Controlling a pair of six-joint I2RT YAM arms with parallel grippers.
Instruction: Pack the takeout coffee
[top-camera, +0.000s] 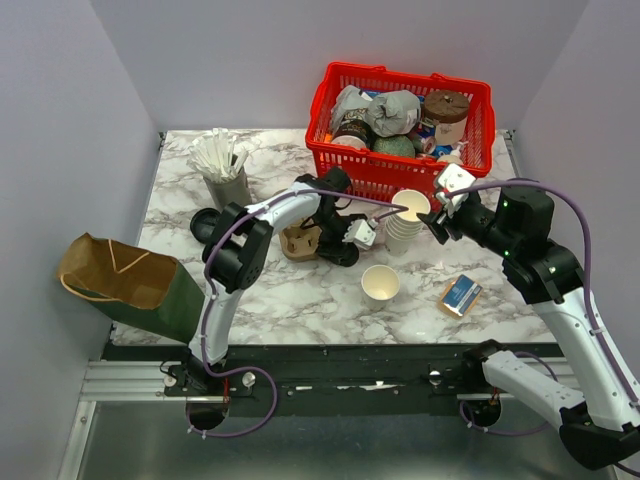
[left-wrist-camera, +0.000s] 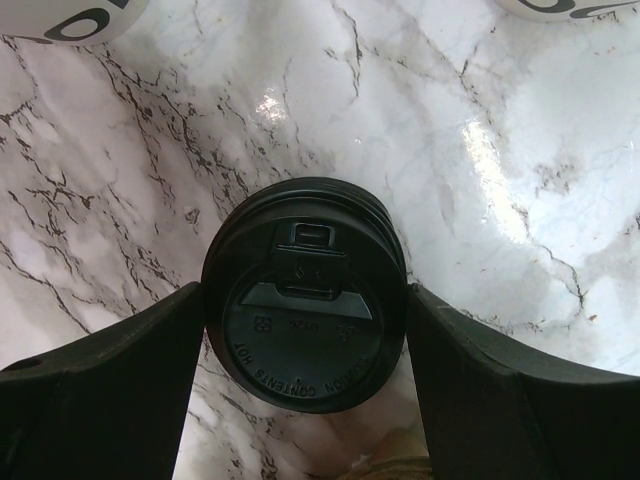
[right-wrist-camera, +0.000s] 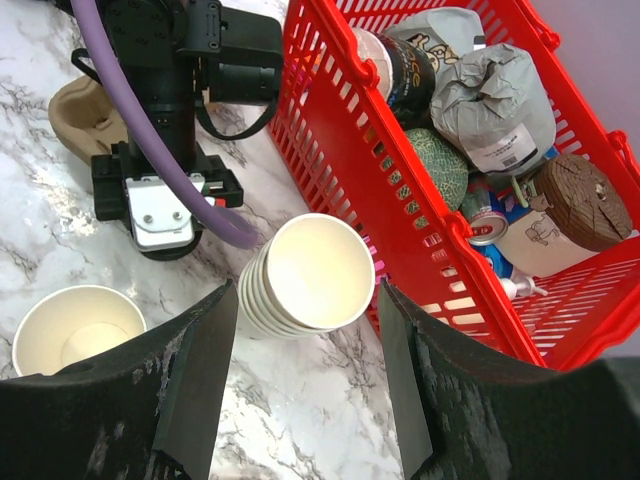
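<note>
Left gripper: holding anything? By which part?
Yes: the left gripper holds the black lid stack at its rim, both sides.

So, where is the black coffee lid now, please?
Left wrist view: the black coffee lid sits on the marble table between the fingers of the left hand.
</note>
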